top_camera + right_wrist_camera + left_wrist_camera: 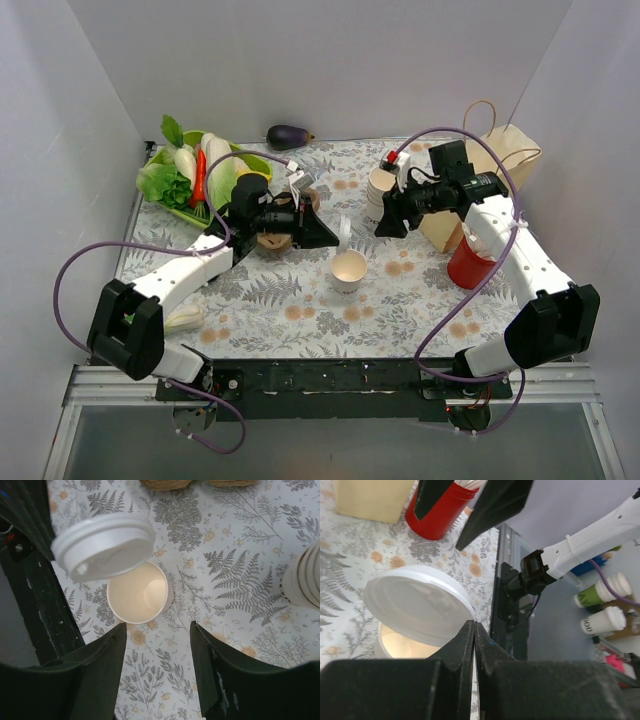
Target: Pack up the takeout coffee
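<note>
Over cup [137, 592]: tilted lid [102, 545]; beyond: cup stack [381, 190]; red cup [468, 265]; bag [505, 150]

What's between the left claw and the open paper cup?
A white plastic lid, pinched by its rim in the left gripper and tilted over the cup, as the left wrist view shows.

Lab: white booth walls [330, 60], mounting rail [330, 385]

One lid [102, 545] is hanging above one open cup [348, 270]; one cup stack [381, 190], one red cup [468, 265], one bag [508, 150] and one eggplant [288, 135] are sitting beyond it.
</note>
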`<action>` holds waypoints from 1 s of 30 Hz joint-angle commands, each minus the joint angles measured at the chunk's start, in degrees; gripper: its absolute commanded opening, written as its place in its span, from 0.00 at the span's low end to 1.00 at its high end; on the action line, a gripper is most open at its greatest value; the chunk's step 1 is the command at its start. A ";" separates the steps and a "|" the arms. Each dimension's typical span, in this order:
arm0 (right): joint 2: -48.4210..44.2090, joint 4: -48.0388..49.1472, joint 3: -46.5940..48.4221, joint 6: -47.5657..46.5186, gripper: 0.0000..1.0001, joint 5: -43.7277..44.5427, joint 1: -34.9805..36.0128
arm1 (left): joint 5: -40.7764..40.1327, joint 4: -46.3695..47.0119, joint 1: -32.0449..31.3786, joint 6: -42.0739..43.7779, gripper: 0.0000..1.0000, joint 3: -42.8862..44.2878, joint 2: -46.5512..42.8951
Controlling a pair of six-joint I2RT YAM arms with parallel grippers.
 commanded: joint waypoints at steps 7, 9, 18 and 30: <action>1.08 -1.68 -1.91 -2.46 0.71 -7.88 0.26 | 7.80 25.81 -0.11 -22.97 0.00 -4.22 6.12; 1.26 -1.15 -2.71 -2.55 0.73 -9.02 0.26 | 7.89 26.44 -0.19 -24.38 0.00 -4.76 6.39; 3.72 -2.38 -3.94 -7.99 0.78 -12.37 0.35 | 9.99 28.90 -0.11 -26.84 0.00 -7.75 8.32; 6.36 -5.29 -3.59 -15.12 0.79 -13.95 3.77 | 10.70 29.08 -0.19 -26.23 0.00 -8.80 10.34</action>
